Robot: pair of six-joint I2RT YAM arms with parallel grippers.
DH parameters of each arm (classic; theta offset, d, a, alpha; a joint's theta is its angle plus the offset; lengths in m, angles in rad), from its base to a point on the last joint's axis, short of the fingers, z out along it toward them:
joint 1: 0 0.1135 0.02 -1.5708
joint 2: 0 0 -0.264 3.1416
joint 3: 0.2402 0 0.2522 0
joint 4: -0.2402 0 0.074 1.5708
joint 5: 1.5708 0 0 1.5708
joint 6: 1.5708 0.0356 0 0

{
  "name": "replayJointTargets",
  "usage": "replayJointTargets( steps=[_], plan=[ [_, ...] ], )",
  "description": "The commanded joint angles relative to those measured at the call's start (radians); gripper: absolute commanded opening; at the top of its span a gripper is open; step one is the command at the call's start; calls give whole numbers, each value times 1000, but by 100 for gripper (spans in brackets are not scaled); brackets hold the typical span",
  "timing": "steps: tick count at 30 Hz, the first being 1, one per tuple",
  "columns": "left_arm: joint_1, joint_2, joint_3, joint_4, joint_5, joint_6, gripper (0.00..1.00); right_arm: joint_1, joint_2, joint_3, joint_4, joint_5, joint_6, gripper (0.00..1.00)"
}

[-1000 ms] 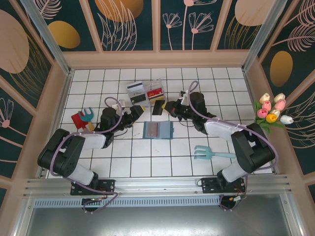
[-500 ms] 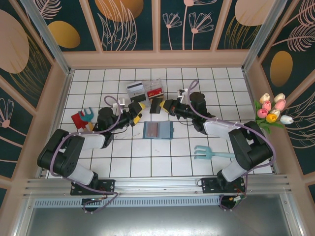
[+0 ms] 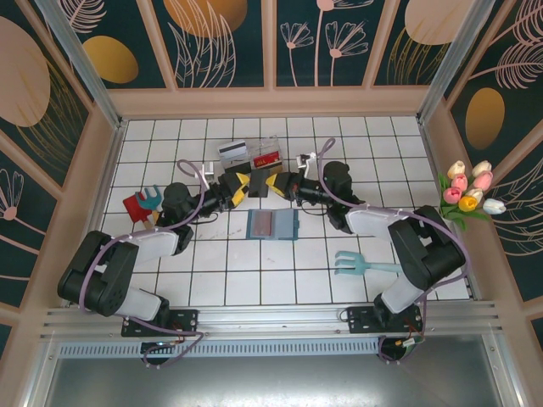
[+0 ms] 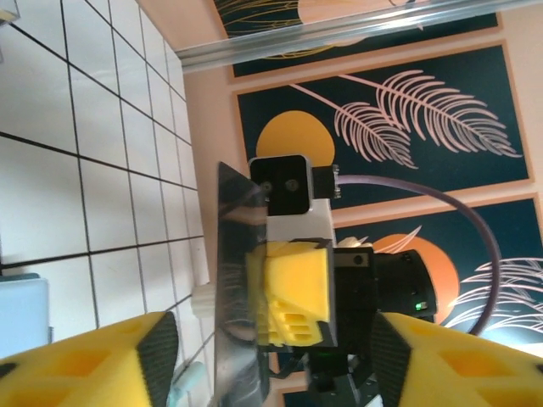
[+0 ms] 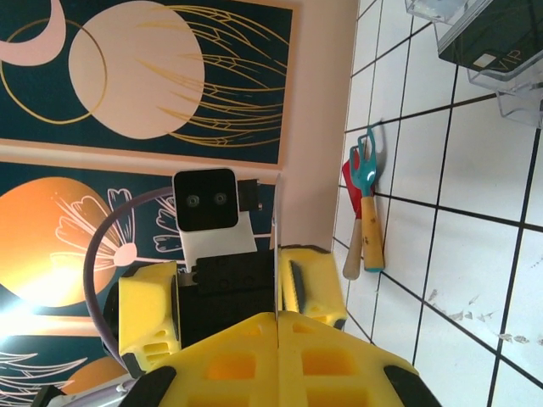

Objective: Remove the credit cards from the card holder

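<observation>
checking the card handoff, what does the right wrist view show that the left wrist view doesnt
Right wrist, not left wrist: the clear tray, a toy rake beside a red shovel, and the front of the open left hand. Left wrist, not right wrist: the front of the right hand, shut on the dark card. Both: that card edge-on between the two hands, plus white table tiles and painted wall panels.

This looks like a robot test cell in a lab — a white tiled table (image 3: 254, 271) closed in by painted flower panels (image 3: 322, 42), with an aluminium rail (image 3: 271, 318) at the front edge.
</observation>
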Motion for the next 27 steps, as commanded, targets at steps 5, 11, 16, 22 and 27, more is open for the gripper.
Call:
replayJointTargets(
  steps=[5, 11, 16, 22, 27],
  plan=[
    [5, 17, 65, -2, 39, 32, 45, 25, 53, 35, 185, -56, 96, 0],
    [5, 9, 109, -91, 41, 93, 32, 33, 56, 33, 173, -60, 86, 0],
    [4, -2, 134, -165, 27, 152, 4, 33, 46, 41, 79, -53, 17, 0],
    [5, -46, 210, -433, -23, 353, 0, 20, -4, 80, -129, -24, -126, 36],
    [5, -54, 344, -711, -67, 623, 0, -32, -92, 75, -290, 29, -276, 82]
  ],
)
